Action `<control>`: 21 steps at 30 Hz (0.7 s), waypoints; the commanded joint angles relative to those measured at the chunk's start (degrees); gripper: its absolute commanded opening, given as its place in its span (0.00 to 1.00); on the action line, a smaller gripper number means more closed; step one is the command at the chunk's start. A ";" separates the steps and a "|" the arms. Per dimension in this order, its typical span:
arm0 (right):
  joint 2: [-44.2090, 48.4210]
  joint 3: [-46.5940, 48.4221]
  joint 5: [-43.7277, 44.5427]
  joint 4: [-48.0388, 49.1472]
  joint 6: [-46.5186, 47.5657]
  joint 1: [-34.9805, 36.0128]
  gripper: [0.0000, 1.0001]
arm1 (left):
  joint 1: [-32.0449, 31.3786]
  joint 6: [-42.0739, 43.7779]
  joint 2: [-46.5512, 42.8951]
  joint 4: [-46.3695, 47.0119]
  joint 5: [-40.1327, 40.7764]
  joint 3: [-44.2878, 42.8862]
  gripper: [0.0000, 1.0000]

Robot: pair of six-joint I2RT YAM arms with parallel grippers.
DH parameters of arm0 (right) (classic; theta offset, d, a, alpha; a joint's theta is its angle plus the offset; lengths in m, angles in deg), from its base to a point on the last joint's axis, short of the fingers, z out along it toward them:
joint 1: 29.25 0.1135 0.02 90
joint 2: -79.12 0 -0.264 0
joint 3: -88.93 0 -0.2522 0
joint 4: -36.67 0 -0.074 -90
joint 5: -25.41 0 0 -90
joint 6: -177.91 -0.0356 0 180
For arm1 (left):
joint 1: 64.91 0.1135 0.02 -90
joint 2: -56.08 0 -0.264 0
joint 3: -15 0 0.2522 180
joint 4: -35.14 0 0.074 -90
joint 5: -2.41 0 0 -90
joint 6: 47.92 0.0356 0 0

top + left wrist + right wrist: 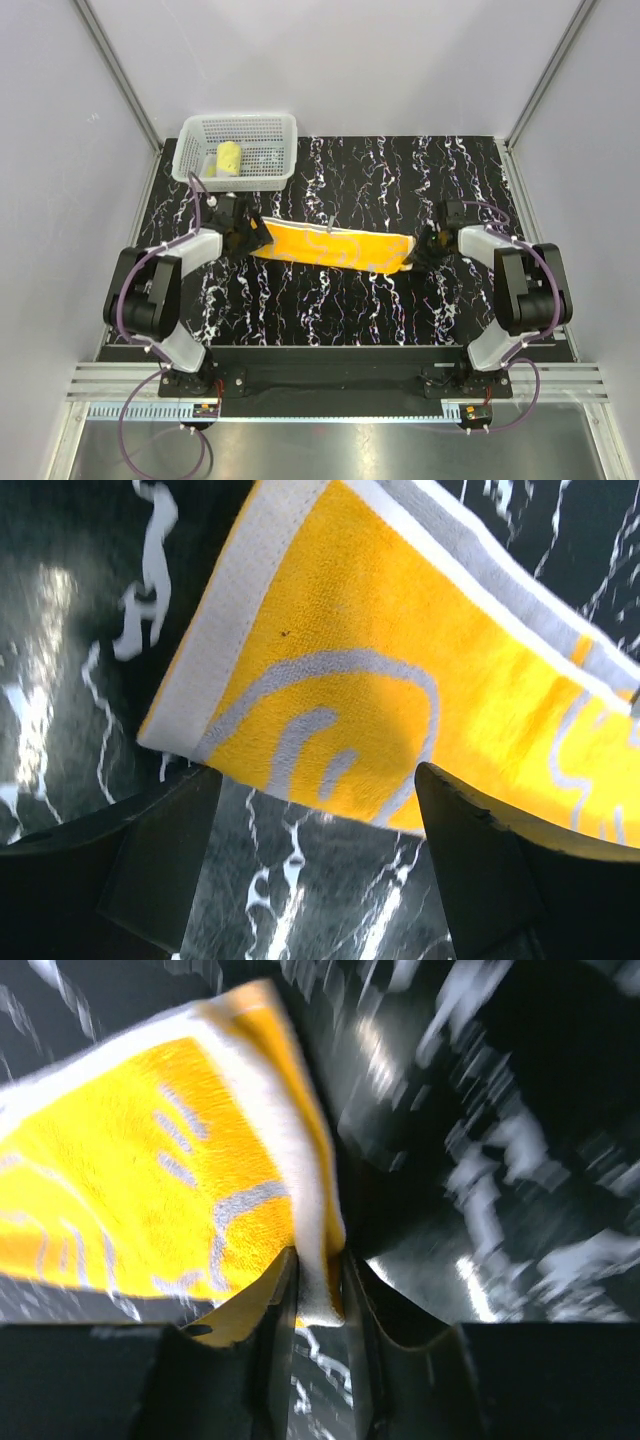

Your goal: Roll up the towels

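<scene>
Black-and-white left arm and right arm carry purple cables.

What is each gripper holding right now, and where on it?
The right gripper pinches the orange towel by its white-hemmed right end. The left gripper is open at the other end, holding nothing.

On my tabletop, a basket sits at the far left corner, with a rolled towel inside it. In front of the basket, a spread towel lies across the middle. My left end effector is at its left end; its right edge sits between the fingers of my right end effector.
</scene>
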 commanded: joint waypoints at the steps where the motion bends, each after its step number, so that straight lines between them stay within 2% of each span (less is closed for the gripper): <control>1: 3.96 -6.34 -0.53 -1.65 -4.12 6.87 0.31 | 2.02 2.21 3.89 0.43 3.55 -4.52 0.84; 3: 5.47 -9.59 -0.27 -0.94 -6.94 11.70 0.31 | 2.99 2.65 5.30 0.17 3.72 -6.98 0.84; 4: 7.04 -10.65 -0.09 -0.16 -10.18 16.33 0.31 | 3.78 2.83 5.74 -0.01 4.07 -7.77 0.84; 7: 10.12 -13.11 0.09 0.55 -15.55 23.12 0.33 | 5.27 3.62 7.06 -1.15 5.74 -10.85 0.84; 9: 11.53 -14.52 0.26 0.12 -17.76 25.07 0.36 | 6.16 3.97 7.41 -2.82 6.10 -12.78 0.84; 13: 16.88 -15.32 3.68 -5.14 -17.25 26.05 0.65 | 7.48 4.50 4.52 -4.14 7.41 -12.35 0.84; 14: 17.95 -15.06 4.82 -6.46 -17.07 26.05 0.75 | 7.48 4.68 3.47 -4.75 7.94 -11.65 0.84; 17: 21.82 -14.26 8.07 -10.34 -16.45 26.05 0.81 | 7.39 4.94 -1.79 -5.98 8.99 -10.24 0.84; 21: 24.11 -14.70 10.01 -10.87 -16.02 26.05 0.82 | 6.61 4.94 -8.66 -7.04 8.99 -8.31 0.84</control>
